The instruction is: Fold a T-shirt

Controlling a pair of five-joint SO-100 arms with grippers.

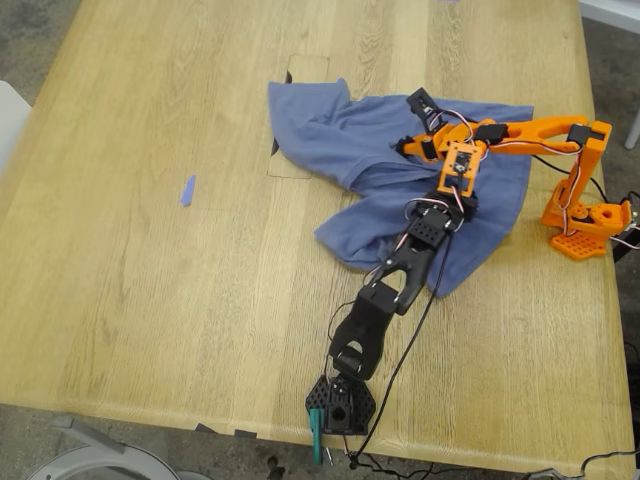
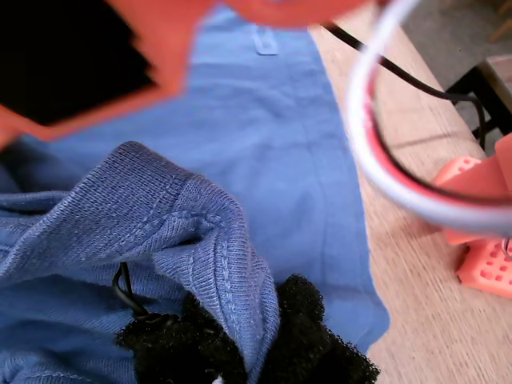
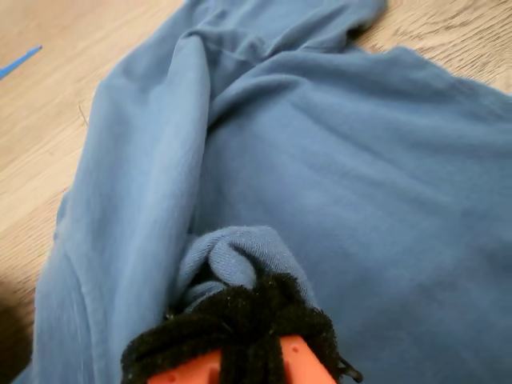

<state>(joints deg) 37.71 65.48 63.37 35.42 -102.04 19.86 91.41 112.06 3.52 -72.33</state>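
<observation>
The slate-blue T-shirt (image 1: 340, 135) lies crumpled on the wooden table, right of centre in the exterior view; its print is hidden. My first gripper (image 1: 460, 192), on the black arm, is shut on a ribbed, stitched edge of the shirt (image 2: 200, 232), which is bunched between its black pads (image 2: 304, 336). My second gripper (image 1: 408, 146), on the orange arm, is shut on a small fold of the shirt (image 3: 232, 252) at its black pads (image 3: 240, 320). The two arms cross above the shirt's right half.
A small blue tape scrap (image 1: 187, 190) lies on the bare wood to the exterior view's left and also shows in the second wrist view (image 3: 18, 61). The orange arm's base (image 1: 585, 225) stands at the right edge, the black arm's base (image 1: 340, 405) at the near edge. Cables trail beside the black arm.
</observation>
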